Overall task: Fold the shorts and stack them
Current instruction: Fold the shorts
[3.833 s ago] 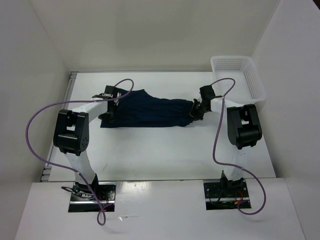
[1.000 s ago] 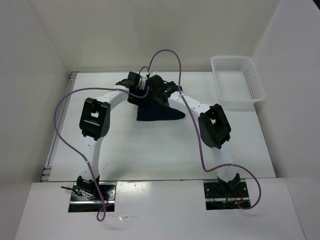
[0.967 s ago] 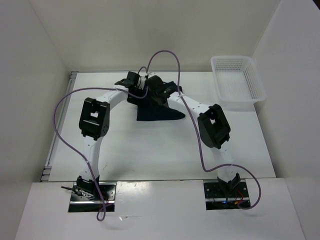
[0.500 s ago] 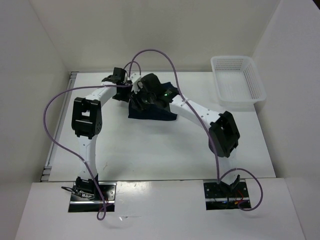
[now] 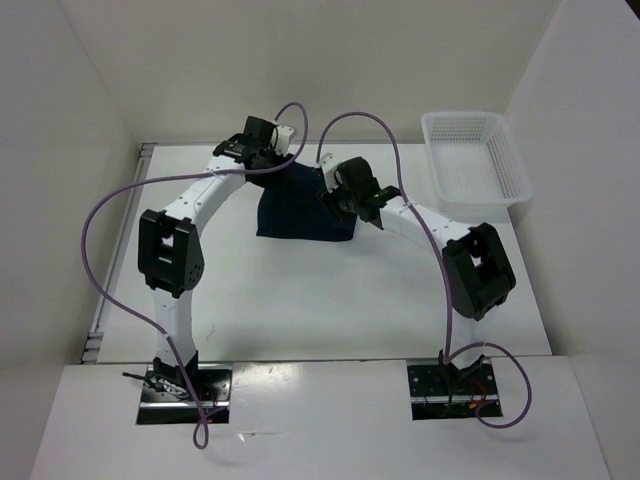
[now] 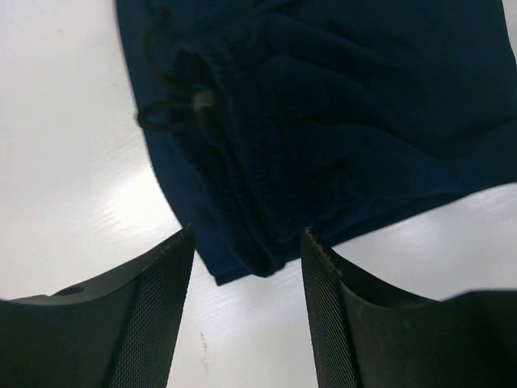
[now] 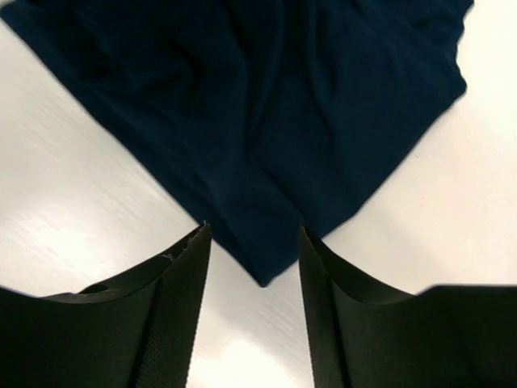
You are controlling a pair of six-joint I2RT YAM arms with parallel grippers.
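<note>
The dark navy shorts [image 5: 298,208] lie folded into a compact block on the white table, in the middle toward the back. My left gripper [image 5: 262,150] hovers over their back left edge, open and empty. In the left wrist view the shorts [image 6: 339,113] fill the upper part, the drawstring [image 6: 157,121] loops at their left, and the left gripper [image 6: 247,236] has only table and a fabric edge between its fingers. My right gripper [image 5: 346,200] is open above the shorts' right side. In the right wrist view a corner of the shorts [image 7: 266,121] points toward the open right gripper [image 7: 253,229].
A white mesh basket [image 5: 465,117] stands at the back right of the table. White walls close in the table at the back and on both sides. Purple cables arc over both arms.
Both grippers have opened and let go of the shorts. The two arms have moved closer together and lifted, the left toward the back, the right to the left. The shorts now lie folded.
</note>
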